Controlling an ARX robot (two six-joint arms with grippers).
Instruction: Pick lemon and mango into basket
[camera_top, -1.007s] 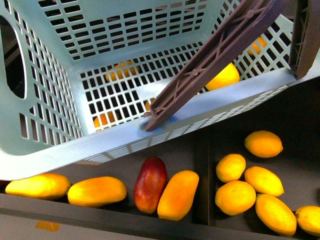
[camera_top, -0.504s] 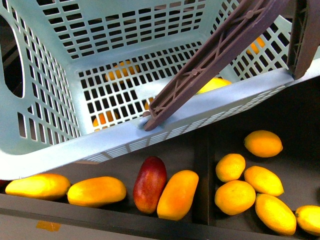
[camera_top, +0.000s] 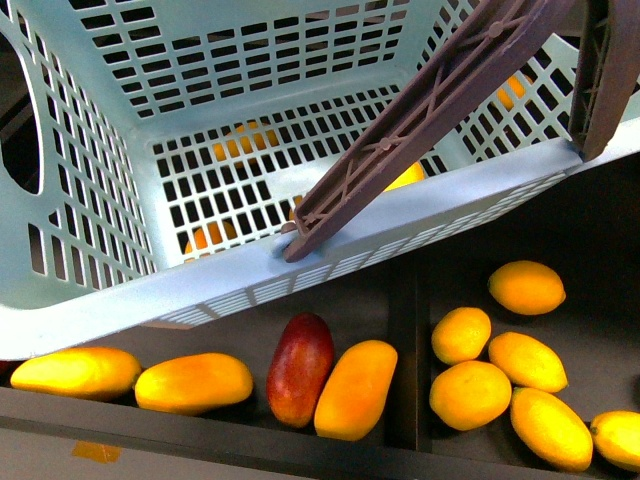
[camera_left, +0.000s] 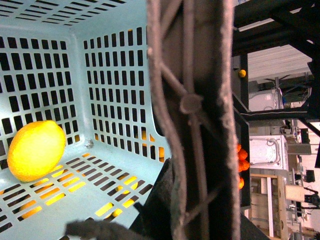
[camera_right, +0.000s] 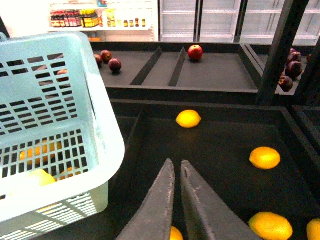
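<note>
This is the produce section of a grocery shop. Dark display bins (camera_right: 215, 150), split by dividers (camera_right: 145, 66), hold loose fruit sorted by kind: mangoes (camera_top: 195, 382) on the left, lemons (camera_top: 470, 394) on the right, red round fruit (camera_right: 195, 52) farther off. A teal shopping basket (camera_top: 90, 300) sits above them. Far behind stand glass-door coolers (camera_right: 200, 20) and a shelf of bottles (camera_right: 80, 19).

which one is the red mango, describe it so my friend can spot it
Find the pale teal basket tilted over the dark shelf; under its near rim lies a row of four long fruits. The red mango is third from the left, the only dark red one among yellow-orange mangoes.
</note>
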